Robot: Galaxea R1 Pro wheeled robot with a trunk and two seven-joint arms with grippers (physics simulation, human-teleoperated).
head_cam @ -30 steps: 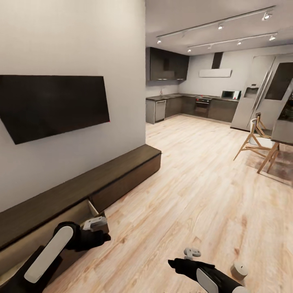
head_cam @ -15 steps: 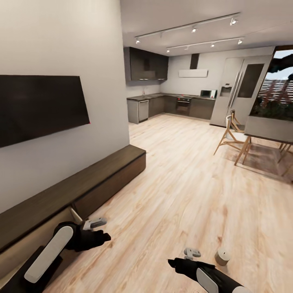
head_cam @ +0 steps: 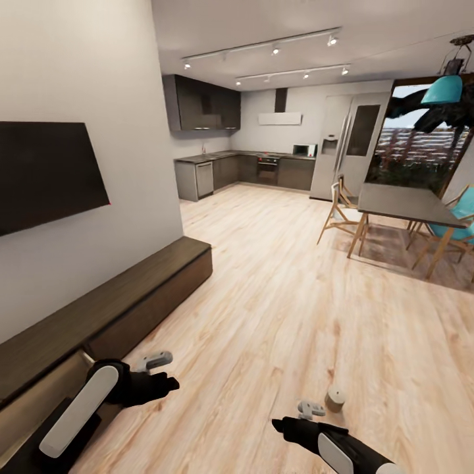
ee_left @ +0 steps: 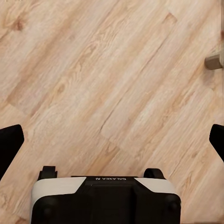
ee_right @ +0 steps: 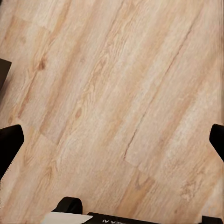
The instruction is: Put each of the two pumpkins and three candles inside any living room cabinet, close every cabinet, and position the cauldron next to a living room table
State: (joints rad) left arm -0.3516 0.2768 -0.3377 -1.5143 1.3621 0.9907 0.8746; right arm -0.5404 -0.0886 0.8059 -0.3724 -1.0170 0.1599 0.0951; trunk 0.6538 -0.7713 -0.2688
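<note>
One candle (head_cam: 334, 398), a short brownish-grey cylinder, stands on the wooden floor just beyond my right gripper (head_cam: 309, 411) and apart from it; the left wrist view catches the candle (ee_left: 214, 60) at its edge. The cabinet (head_cam: 138, 283) runs low and dark brown along the left wall, and a pull-out front (head_cam: 46, 388) near my left arm stands open. My left gripper (head_cam: 158, 368) hovers over the floor beside that front. Both wrist views show bare planks between widely spread fingers, so the left gripper (ee_left: 114, 140) and right gripper (ee_right: 114, 140) are open and empty. Pumpkins and cauldron are out of view.
A black TV (head_cam: 46, 174) hangs on the wall above the cabinet. A grey dining table (head_cam: 401, 204) with wooden and teal chairs stands at the right. A dark kitchen (head_cam: 250, 171) lies at the far end, across a wide stretch of floor.
The camera has turned right, so the whole picture slid left: the cabinet, TV and candle sit further left and more of the dining table has come into view. Both arms keep their pose.
</note>
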